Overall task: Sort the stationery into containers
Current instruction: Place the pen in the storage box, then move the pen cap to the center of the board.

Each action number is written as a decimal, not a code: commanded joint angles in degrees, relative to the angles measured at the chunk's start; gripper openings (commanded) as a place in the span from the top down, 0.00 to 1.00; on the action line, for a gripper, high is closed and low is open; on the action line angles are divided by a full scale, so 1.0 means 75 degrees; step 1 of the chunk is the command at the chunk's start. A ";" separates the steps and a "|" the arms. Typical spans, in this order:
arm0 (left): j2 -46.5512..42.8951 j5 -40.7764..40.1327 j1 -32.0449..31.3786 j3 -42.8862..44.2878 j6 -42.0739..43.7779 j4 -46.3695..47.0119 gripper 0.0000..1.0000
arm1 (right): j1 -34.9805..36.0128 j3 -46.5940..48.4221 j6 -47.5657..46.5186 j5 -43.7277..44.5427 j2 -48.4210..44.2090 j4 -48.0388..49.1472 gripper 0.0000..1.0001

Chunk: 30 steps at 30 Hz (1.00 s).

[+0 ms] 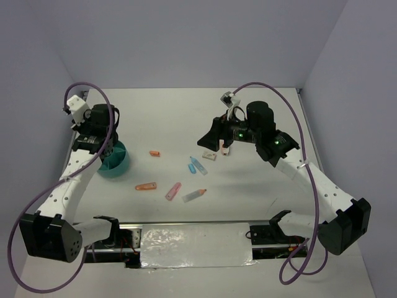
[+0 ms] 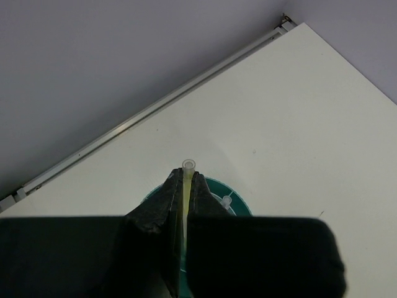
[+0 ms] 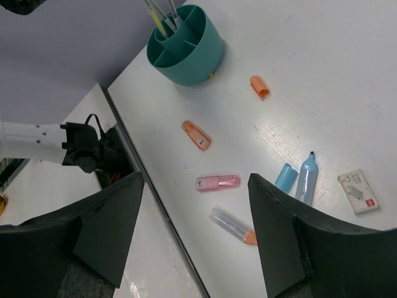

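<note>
Nearest me, loose on the table (image 1: 260,112): a clear pen with an orange tip (image 1: 194,195), a pink marker (image 1: 173,190) and an orange marker (image 1: 146,185). Beyond them lie a light-blue marker (image 1: 197,166) and a pale eraser (image 1: 209,156).

My right gripper (image 3: 193,186) hangs above these, wrist tipped down, fingers spread wide and holding nothing.

The teal bowl (image 1: 115,162) is off to the left. My left gripper (image 2: 185,180) stands over it, arm folded back, fingers pinched tight on an upright yellow pen (image 2: 187,169).

Recommendation: lower the tip inside one compartment, clear of the dividers (image 3: 177,45), before letting go.
</note>
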 commanded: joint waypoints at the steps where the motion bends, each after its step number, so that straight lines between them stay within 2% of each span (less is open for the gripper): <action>1: 0.0060 0.0072 0.0067 -0.0025 -0.0185 0.0491 0.96 | -0.0024 0.0307 -0.0215 -0.0127 -0.0200 -0.0176 0.24; 4: -0.0021 0.0131 0.0067 -0.0060 -0.0619 -0.0094 0.80 | -0.0024 0.0343 -0.0238 -0.0092 -0.0130 -0.0258 0.24; 5: -0.0091 0.0189 0.0067 -0.0095 -0.0911 -0.0258 0.68 | -0.0024 0.0343 -0.0227 -0.0080 -0.0095 -0.0282 0.24; 7: -0.0441 0.0329 0.0067 -0.0282 -0.1042 -0.0481 0.55 | -0.0024 0.0308 -0.0227 -0.0022 -0.0059 -0.0282 0.23; 8: -0.0594 0.0504 0.0067 -0.0399 -0.1054 -0.0471 0.44 | -0.0024 0.0285 -0.0215 0.0002 -0.0013 -0.0270 0.23; 9: -0.0932 0.0622 0.0067 -0.0609 -0.1055 -0.0459 0.38 | 0.0011 0.0249 -0.0192 0.0013 0.0011 -0.0224 0.19; 10: -0.1098 0.0727 0.0067 -0.0704 -0.1008 -0.0378 0.35 | 0.0034 0.0180 -0.0168 0.0048 0.0034 -0.0200 0.19; 11: -0.1239 0.0879 0.0067 -0.0763 -0.0915 -0.0365 0.27 | 0.0046 0.0144 -0.0180 0.0083 0.0093 -0.0177 0.19; 13: -0.1591 0.1032 0.0067 -0.0799 -0.0868 -0.0516 0.23 | 0.0151 0.0085 -0.0180 0.0235 0.0198 -0.0165 0.18; 16: -0.1861 0.1442 0.0055 -0.0530 -0.0751 -0.0797 0.13 | 0.0385 0.0213 -0.0332 0.0831 0.0631 -0.0480 0.09; 17: -0.1885 0.1652 0.0055 -0.0413 -0.0622 -0.0880 0.06 | 0.0479 0.0330 -0.0495 0.1066 0.0841 -0.0690 0.09; 21: -0.1699 0.3640 0.0055 0.0452 -0.0316 -0.1407 0.01 | 0.1006 0.0834 -0.0579 0.2505 0.1954 -0.1534 0.09; 22: -0.1651 0.3936 0.0043 0.0536 -0.0339 -0.1547 0.01 | 0.1135 0.0870 -0.0474 0.3240 0.2072 -0.1606 0.09; 25: -0.1429 0.4885 0.0008 0.0829 -0.0316 -0.2004 0.01 | 0.1206 0.1069 -0.0192 0.3599 0.2668 -0.1969 0.11; 28: -0.1311 0.5495 -0.0050 0.0994 -0.0235 -0.2450 0.01 | 0.1312 0.1058 -0.0367 0.4102 0.3231 -0.2157 0.21; 29: -0.1311 0.5614 -0.0074 0.1017 -0.0211 -0.2532 0.01 | 0.1335 0.1046 -0.0472 0.4324 0.3373 -0.2215 0.31; 30: -0.1381 0.5731 -0.0086 0.1017 -0.0164 -0.2568 0.01 | 0.1347 0.1000 -0.0531 0.4361 0.3502 -0.2274 0.35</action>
